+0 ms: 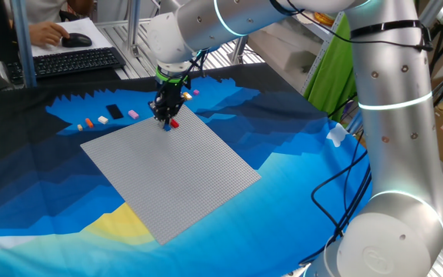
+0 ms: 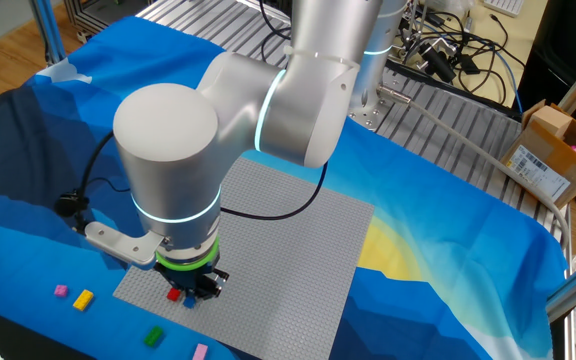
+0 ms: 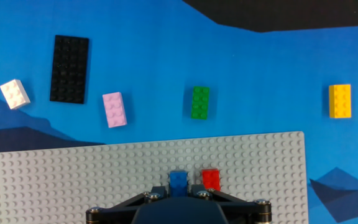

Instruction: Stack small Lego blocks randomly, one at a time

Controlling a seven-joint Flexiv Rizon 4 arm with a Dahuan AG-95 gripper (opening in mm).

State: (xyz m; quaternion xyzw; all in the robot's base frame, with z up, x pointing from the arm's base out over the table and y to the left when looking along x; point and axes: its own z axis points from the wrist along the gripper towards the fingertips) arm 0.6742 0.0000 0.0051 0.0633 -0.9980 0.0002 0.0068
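Observation:
My gripper [image 3: 178, 190] is down at the far edge of the grey studded baseplate [image 3: 73, 180], nearly shut above a blue brick [image 3: 178, 180]. The blue brick sits on the studs just left of a red brick [image 3: 211, 179], close beside it. In one fixed view the gripper [image 1: 165, 118] stands over the blue brick at the plate's far corner. The other fixed view shows the gripper [image 2: 196, 290] and red brick [image 2: 174, 294] too. Loose on the cloth beyond lie white [image 3: 14, 94], pink [image 3: 114, 109], green [image 3: 200, 102] and yellow [image 3: 340, 101] bricks.
A flat black plate [image 3: 69, 68] lies on the cloth near the white brick. A keyboard [image 1: 71, 61], a mouse and a person's hand are behind the table. A cardboard box [image 2: 553, 155] and cables sit on the far rack. The arm's column [image 1: 394, 154] stands at the right.

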